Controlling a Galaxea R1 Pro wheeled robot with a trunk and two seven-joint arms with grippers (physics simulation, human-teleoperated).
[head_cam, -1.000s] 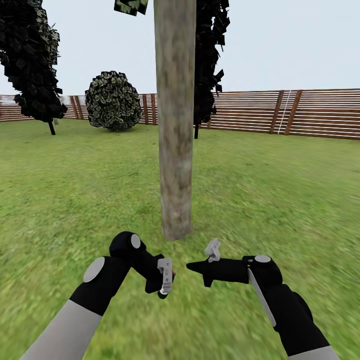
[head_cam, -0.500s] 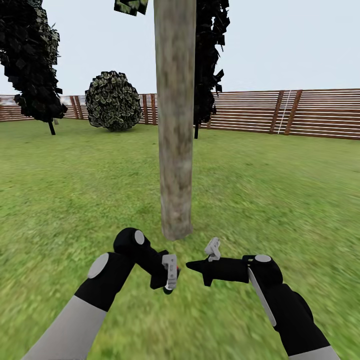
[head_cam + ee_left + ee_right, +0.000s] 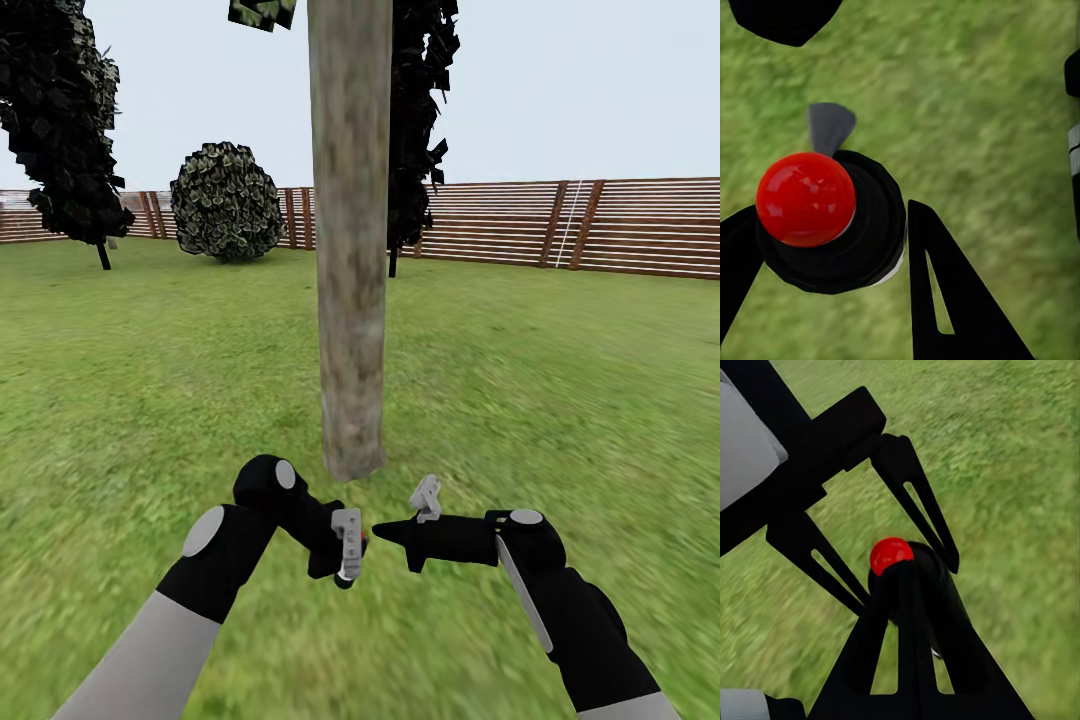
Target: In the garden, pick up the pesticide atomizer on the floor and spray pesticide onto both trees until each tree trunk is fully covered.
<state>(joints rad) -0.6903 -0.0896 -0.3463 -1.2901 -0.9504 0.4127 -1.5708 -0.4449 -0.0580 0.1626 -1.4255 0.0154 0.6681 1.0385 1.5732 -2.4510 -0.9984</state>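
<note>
Head view: left tool (image 3: 345, 560) (gripping) pesticide atomizer (image 3: 347, 541).

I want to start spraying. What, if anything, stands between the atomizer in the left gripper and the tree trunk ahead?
Nothing visible. Only bare grass lies between the pesticide atomizer, held in the left gripper, and the tree trunk. The right gripper sits beside the bottle, off that line.

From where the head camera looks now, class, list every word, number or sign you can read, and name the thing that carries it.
None can be read.
Small dark marks on the light grey piece at the left gripper: too small to read.
The bottle, tree trunk and fence: no writing visible.
</note>
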